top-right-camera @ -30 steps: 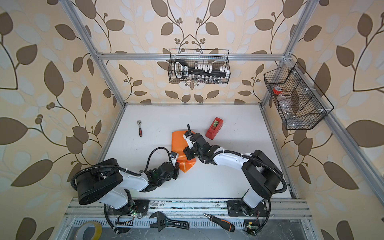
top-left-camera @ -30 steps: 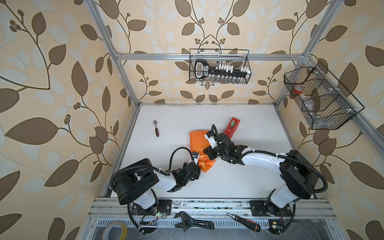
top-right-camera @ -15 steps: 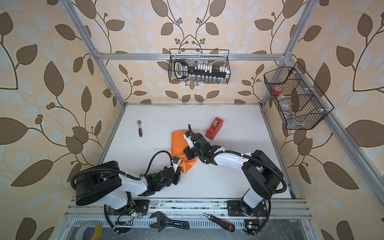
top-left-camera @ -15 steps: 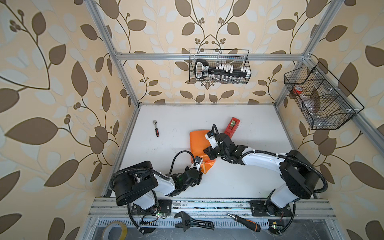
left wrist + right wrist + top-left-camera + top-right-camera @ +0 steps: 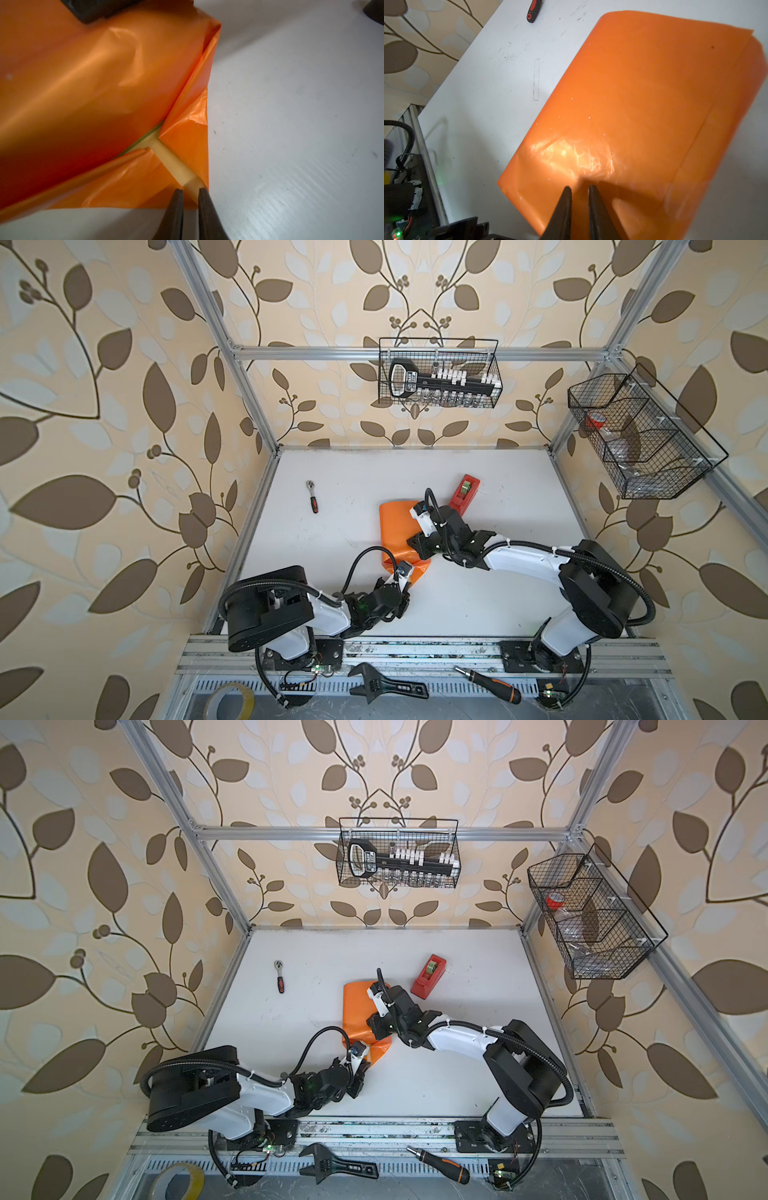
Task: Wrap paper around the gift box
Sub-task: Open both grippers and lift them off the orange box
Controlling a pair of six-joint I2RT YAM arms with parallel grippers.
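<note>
Grip looks just released: your left claw (image 5: 190,189) stands slightly parted at the flap of the paper (image 5: 104,83). Right claw (image 5: 579,187), also narrowly parted, presses on top, so the flap may reopen.

Arm pair, both reaching inward to mid-scene
left arm (image 5: 328,616) low, left gripper (image 5: 190,192) jaws narrowly apart; right arm (image 5: 523,562) bent, right gripper (image 5: 579,190) jaws narrowly apart.
</note>
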